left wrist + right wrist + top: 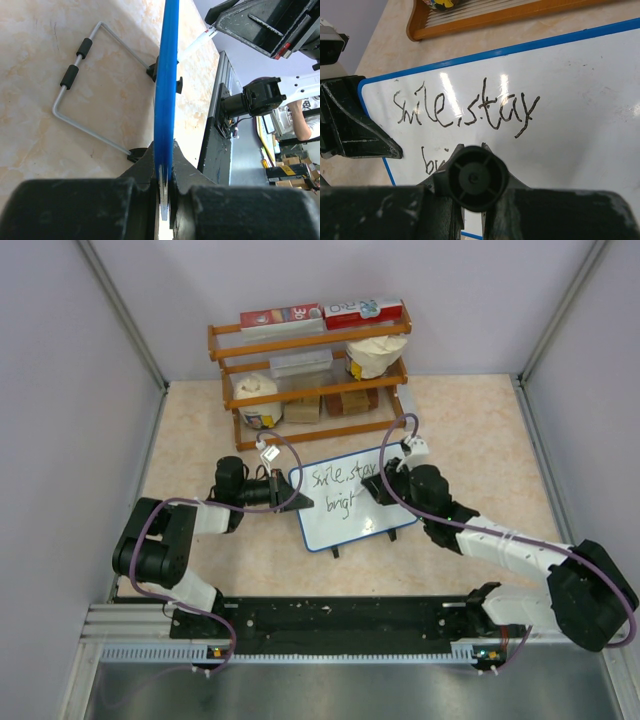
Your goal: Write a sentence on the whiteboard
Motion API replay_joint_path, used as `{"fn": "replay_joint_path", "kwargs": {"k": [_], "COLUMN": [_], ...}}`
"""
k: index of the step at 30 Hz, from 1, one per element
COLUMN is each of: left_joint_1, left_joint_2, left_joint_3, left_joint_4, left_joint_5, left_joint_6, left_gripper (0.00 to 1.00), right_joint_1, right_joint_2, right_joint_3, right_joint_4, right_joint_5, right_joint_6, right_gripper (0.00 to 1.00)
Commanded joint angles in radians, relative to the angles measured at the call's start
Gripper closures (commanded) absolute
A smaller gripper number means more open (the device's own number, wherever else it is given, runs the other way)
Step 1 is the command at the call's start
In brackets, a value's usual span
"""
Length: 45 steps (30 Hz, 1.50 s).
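Observation:
The whiteboard [352,518], white with a thin blue frame, stands tilted in the middle of the table. The sentence [342,478] reads "smile, stay" with "brigh" below it; in the right wrist view [465,107] the second line is mostly hidden behind the marker. My left gripper [298,490] is shut on the whiteboard's left edge, whose blue frame [167,75] runs between its jaws [165,167]. My right gripper [383,486] is shut on a marker, whose black end cap [477,177] faces the camera over the board [580,125]. I cannot tell whether the tip touches the board.
A wooden shelf rack [310,370] with boxes and cups stands behind the board. The board's wire stand [75,115] with black foam sleeves rests on the table behind it. Enclosure walls close in the left and right sides. A black rail [340,620] runs along the near edge.

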Motion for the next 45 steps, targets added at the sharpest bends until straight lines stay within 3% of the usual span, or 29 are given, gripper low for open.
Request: {"fn": "replay_joint_path", "kwargs": {"k": [1, 23, 37, 45], "left_joint_1": [0.000, 0.000, -0.001, -0.001], "left_joint_2": [0.018, 0.017, 0.018, 0.014], "left_joint_3": [-0.008, -0.008, -0.006, -0.009], "left_joint_4": [-0.035, -0.035, -0.035, -0.035], "left_joint_5": [-0.069, -0.071, -0.071, -0.072], "left_joint_6": [0.048, 0.049, 0.049, 0.049], "left_gripper": [1.00, 1.00, 1.00, 1.00], "right_joint_1": [-0.016, -0.019, -0.023, -0.034], "right_joint_2": [-0.031, -0.051, -0.162, -0.125], "right_joint_3": [0.004, -0.065, -0.026, 0.003], "right_joint_4": [-0.005, -0.024, -0.011, -0.024], "right_joint_5": [0.048, -0.001, -0.029, -0.003], "right_joint_6": [-0.021, -0.019, 0.000, -0.010], "right_gripper": [1.00, 1.00, 1.00, 1.00]}}
